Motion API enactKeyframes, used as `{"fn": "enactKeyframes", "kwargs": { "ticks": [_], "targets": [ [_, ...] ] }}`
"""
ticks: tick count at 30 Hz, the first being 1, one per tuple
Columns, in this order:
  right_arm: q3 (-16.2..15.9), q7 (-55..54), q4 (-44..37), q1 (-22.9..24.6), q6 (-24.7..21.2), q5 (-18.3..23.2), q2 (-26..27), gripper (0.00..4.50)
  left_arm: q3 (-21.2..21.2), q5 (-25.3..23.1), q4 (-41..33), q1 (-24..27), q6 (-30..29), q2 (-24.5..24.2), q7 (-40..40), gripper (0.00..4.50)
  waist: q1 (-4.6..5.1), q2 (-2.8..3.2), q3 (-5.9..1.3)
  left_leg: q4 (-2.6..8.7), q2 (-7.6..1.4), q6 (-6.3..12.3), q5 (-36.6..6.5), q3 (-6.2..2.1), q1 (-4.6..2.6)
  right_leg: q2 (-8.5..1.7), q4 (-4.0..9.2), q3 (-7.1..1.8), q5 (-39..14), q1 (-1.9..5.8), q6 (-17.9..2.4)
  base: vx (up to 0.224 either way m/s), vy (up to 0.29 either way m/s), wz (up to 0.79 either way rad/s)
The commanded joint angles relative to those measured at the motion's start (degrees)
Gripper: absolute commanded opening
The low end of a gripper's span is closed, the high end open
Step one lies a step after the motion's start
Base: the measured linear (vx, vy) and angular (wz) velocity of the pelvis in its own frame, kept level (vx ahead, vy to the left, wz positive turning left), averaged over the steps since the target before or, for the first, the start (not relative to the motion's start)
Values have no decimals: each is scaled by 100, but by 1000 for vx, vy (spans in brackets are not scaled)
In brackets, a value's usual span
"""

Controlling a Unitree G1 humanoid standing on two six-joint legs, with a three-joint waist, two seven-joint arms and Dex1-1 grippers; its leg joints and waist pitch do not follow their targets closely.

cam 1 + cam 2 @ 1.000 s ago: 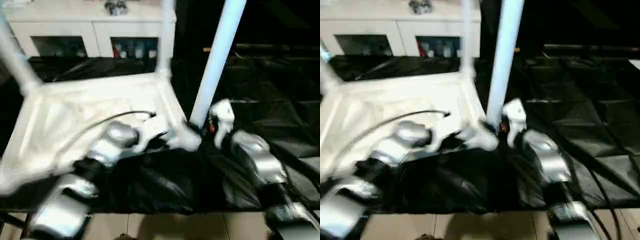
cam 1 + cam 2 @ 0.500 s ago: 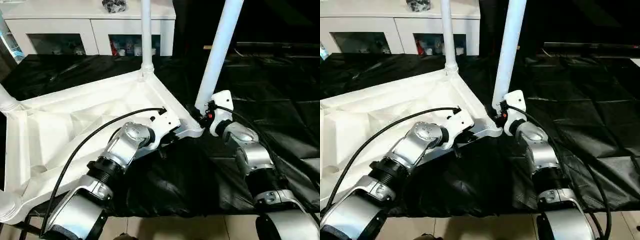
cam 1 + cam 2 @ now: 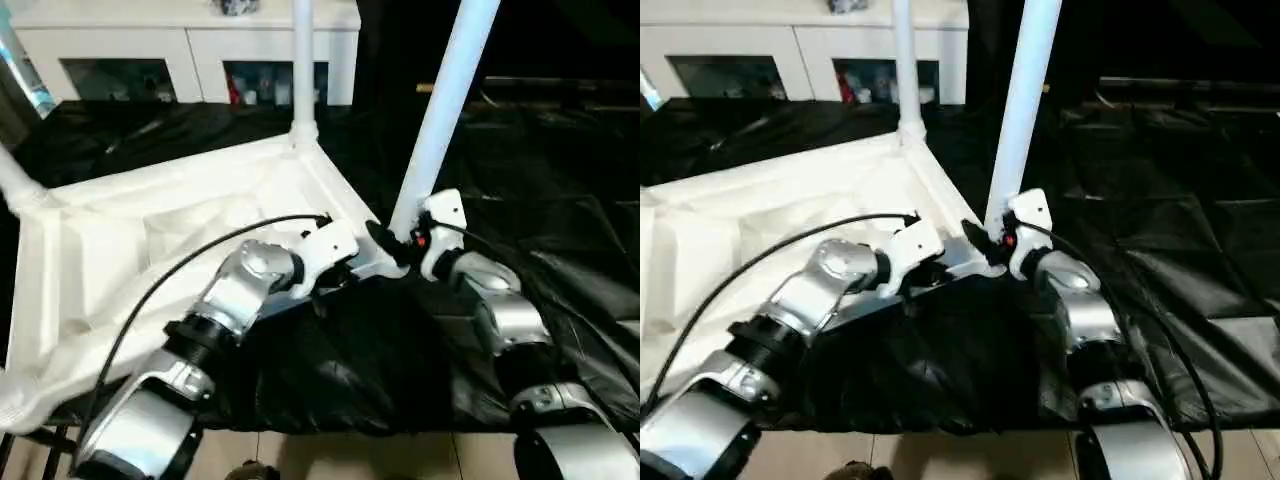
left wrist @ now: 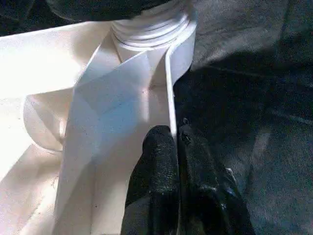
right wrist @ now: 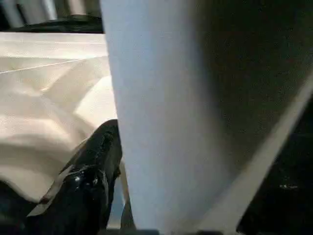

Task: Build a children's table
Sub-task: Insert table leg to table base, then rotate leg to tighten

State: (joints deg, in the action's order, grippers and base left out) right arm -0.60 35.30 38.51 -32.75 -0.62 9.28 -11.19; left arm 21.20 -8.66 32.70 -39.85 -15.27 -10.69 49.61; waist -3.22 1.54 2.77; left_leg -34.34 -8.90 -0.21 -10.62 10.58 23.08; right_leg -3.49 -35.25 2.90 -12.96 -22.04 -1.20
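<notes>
White leg [image 3: 440,110] unchanged; right end effector [image 3: 392,243] has widened.

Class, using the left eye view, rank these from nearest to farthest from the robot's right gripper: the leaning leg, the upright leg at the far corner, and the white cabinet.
1. Leaning leg: right at the right gripper, at the tabletop's near corner.
2. Upright leg: at the far corner, further back.
3. White cabinet: behind the work table, farthest.
</notes>
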Motion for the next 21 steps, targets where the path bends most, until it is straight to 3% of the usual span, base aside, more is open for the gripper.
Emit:
{"fn": "enactKeyframes", "kwargs": {
  "ticks": [1,8,15,21],
  "targets": [
    [-177,297,-192,87,-68,40,-36,353,66,72,-413,-34,339,-16,201,0,-19,-21,-390,351,-515,749,-394,-195,-184,-597,286,-270,852,275,-1642,0,0,0],
    [-481,1425,-811,463,-307,121,-653,353,185,253,-477,116,941,-352,971,0,-87,-7,-406,331,-521,772,-259,-188,-179,-582,240,-258,1117,278,-1596,0,0,0],
    [-859,2526,-1332,820,-722,103,-1262,353,226,464,-444,218,1373,-649,1781,0,-197,5,-395,332,-535,650,-469,-161,-197,-586,271,-255,700,253,-1569,0,0,0],
    [-843,2810,-1545,873,-869,304,-1342,327,281,578,-445,245,1509,-793,2140,0,-211,15,-403,328,-543,567,-534,-128,-202,-586,263,-250,640,234,-1579,0,0,0]
  ]
}}
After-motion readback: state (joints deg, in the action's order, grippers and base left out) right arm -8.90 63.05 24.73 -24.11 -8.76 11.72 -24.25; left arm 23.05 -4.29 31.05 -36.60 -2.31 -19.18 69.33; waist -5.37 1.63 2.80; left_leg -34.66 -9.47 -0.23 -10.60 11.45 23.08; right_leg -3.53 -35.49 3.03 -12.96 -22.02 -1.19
